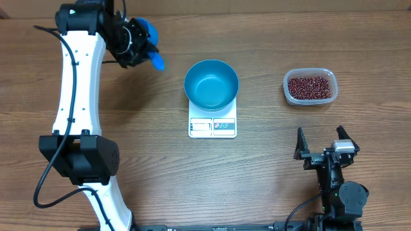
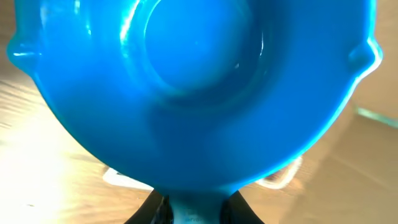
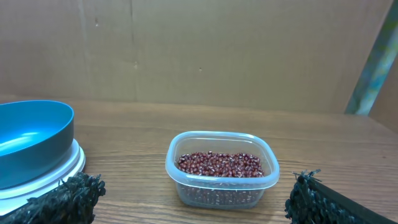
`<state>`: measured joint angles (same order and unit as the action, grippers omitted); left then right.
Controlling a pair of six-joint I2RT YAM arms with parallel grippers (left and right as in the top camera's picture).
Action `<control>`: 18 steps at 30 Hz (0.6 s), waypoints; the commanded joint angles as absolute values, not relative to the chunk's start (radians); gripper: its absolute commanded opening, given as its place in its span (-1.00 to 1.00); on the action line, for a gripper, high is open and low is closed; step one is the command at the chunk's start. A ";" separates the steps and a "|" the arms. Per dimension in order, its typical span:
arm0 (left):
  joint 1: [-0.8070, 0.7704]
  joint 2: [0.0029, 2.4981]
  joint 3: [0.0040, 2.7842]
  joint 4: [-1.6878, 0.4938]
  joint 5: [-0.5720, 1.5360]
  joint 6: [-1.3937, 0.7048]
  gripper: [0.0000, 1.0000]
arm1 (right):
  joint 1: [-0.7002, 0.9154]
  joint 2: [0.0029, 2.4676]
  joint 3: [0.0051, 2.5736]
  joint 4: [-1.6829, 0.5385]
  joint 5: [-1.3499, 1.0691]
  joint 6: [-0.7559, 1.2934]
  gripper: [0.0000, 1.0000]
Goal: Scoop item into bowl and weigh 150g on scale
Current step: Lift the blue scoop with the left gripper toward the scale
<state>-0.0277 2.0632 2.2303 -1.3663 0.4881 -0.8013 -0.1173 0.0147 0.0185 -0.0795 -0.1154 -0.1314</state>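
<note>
1. Left claw [image 1: 141, 43]: closed almost fully on the handle of a blue scoop [image 2: 199, 106]. The scoop cup projects straight out from the claw, in line with the handle. No beans show on it.
2. Right claw [image 1: 320, 142]: spread wide and holding nothing, well above the worktop [image 1: 263, 186].
3. Beans [image 3: 219, 163]: all lie in a clear tub [image 3: 171, 163], directly ahead of the right claw and near it. From the left claw, the tub is well apart to the right, beyond the bowl and scale.
4. Bowl [image 1: 211, 83]: upright and empty, seated on the scale [image 1: 212, 126]. It stands between the left claw and the tub, ahead and to the left of the right claw.
5. Progress, as judged: no beans have reached the bowl, so the first scoop is not yet taken.
6. Deciding relation: the right claw is nearer the beans, but the scoop is in the left claw. The left arm therefore has to carry the scoop rightward across the bowl to the tub.
7. Tub long axis: it runs left to right, roughly along that line of travel, which favours entering over a short end.
</note>
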 commanded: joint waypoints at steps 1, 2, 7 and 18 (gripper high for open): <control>-0.066 2.064 2.254 -1.352 0.551 -0.933 -0.92 | -0.119 0.003 0.008 -0.076 -0.110 -0.132 1.00; -0.076 2.064 2.254 -1.348 0.550 -0.966 -0.91 | -0.119 0.003 0.008 -0.076 -0.110 -0.132 1.00; -0.127 2.063 2.254 -1.346 0.493 -1.159 -0.92 | -0.119 0.003 0.008 -0.076 -0.110 -0.132 1.00; -0.303 2.027 2.255 -1.351 0.126 -1.361 -0.91 | -0.119 0.003 0.008 -0.076 -0.110 -0.132 1.00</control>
<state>-0.2562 2.0632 2.2307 -1.3472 0.3119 -1.2621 -0.1173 0.0147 0.0185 -0.0795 -0.1154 -0.1310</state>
